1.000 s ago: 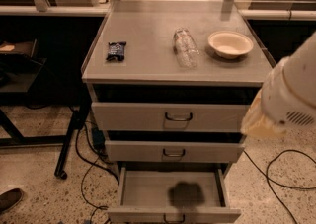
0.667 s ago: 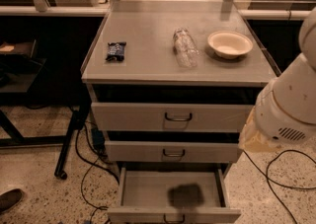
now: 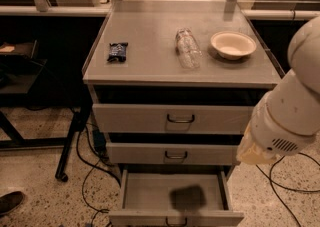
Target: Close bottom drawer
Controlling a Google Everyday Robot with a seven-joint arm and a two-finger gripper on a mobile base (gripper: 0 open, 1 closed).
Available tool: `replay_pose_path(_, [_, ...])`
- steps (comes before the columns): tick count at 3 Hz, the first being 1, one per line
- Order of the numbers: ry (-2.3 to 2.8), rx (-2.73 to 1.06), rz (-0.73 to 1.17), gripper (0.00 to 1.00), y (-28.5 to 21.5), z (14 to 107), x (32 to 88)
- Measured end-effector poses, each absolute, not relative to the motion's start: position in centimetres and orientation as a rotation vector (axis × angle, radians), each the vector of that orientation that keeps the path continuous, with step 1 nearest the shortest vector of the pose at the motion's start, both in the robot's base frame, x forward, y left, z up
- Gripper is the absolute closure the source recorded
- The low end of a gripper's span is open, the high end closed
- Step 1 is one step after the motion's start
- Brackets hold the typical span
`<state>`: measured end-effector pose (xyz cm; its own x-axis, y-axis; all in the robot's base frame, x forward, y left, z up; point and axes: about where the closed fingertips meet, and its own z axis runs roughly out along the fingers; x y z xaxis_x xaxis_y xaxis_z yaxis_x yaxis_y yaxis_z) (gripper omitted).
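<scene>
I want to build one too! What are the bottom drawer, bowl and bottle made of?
Bottom drawer: likely grey metal, thin flat walls, dull finish. Bowl: pale, matte, maybe paper or plastic. Bottle: clear plastic, see-through, ribbed. The hand is in view at the end of the white arm.

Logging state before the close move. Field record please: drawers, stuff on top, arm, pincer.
bottom drawer: pulled far out, dark patch on its floor
middle drawer: set further in than the bottom one
top drawer: set further in, dark gap above it
cabinet top: dark packet left, clear bottle lying on its side, bowl right
arm: white, right of the cabinet, touching no drawer
pincer: in view, beside the middle drawer
</scene>
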<state>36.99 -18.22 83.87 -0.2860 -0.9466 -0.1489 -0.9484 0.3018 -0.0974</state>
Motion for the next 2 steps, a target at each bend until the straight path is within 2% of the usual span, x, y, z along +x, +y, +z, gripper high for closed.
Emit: replay_pose_path(2, [2.496,-1.730,0.153,1.00,-17.2,70.9,35.4])
